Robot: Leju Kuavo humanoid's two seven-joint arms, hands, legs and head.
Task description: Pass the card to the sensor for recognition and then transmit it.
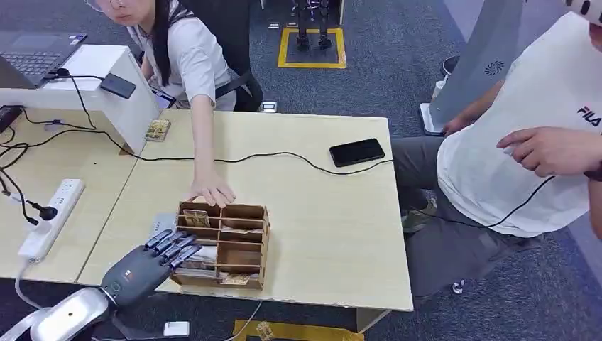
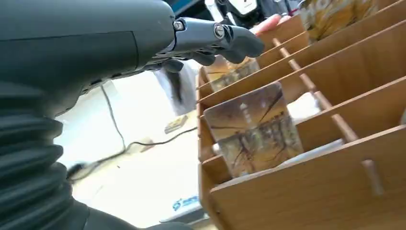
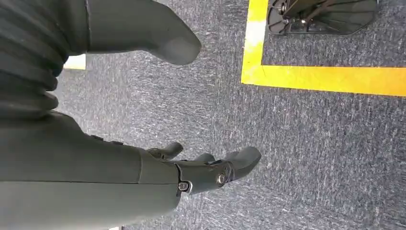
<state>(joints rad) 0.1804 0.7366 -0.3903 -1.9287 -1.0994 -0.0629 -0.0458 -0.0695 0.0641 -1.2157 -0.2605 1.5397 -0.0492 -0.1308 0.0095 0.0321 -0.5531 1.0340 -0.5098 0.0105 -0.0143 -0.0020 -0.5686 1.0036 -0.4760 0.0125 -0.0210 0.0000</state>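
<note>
Left robot hand (image 1: 145, 264): fingers spread and straight, holding nothing, tips over the near-left edge of the wooden rack (image 1: 224, 244).
Right robot hand (image 3: 191, 167): hangs over grey carpet (image 3: 311, 143) by a yellow floor line (image 3: 325, 78); fingers apart, loosely bent, holding nothing.
Card (image 2: 253, 129): stands upright in a rack slot just past the left robot hand's fingers (image 2: 230, 38); the left wrist view shows its brownish tree picture, which the head view barely shows.
More cards: at least two others stand in slots farther from the hand; one lies flat on the counter (image 1: 334, 234) by the white box (image 1: 106, 85).
Person's hand (image 1: 211, 190): rests at the rack's far edge, opposite the left robot hand.
People: two, one across the counter, one seated to the right.
Around: one black phone (image 1: 357, 151), one power strip (image 1: 51, 217), black cables across the counter.
</note>
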